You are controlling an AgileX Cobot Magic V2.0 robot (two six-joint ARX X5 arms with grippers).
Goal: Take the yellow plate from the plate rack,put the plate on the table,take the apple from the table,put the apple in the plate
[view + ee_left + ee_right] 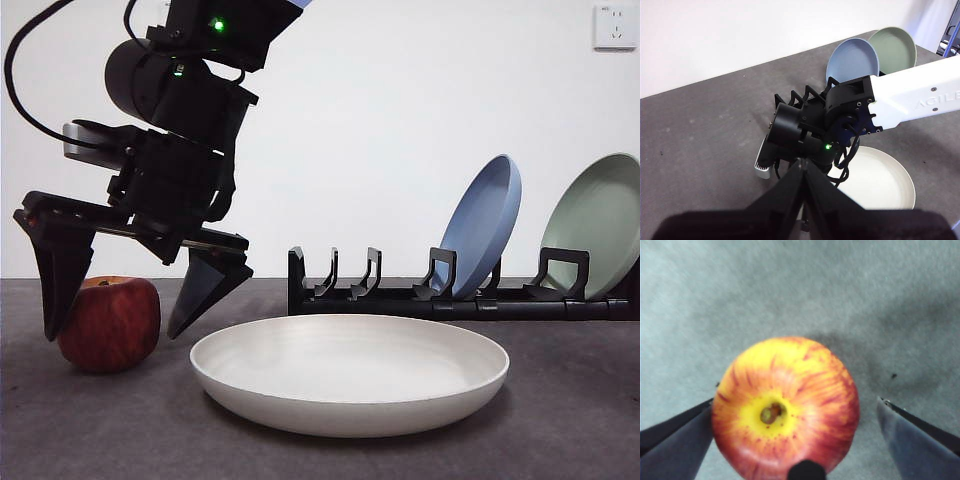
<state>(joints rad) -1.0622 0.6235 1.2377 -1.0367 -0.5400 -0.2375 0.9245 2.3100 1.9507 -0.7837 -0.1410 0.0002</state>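
The plate rack (pixel 460 290) holds 2 plates, blue (pixel 485 222) and green (pixel 595 225). The yellow plate (pixel 350 375) lies bare on the table (pixel 560 430). The right gripper (pixel 125 300) straddles the apple (pixel 110 323), jaws spread. The left gripper (pixel 804 167) is clenched, high above.

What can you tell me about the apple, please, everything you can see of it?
The apple is round and red with fine darker streaks, turning yellow around its short brown stem, as the right wrist view shows. It looks whole and smooth-skinned. It sits upright, stem up, on the table, beside the yellow plate and apart from it. The right gripper is over it with its jaws open, one on each side; one jaw is very near its flank, but contact cannot be confirmed.
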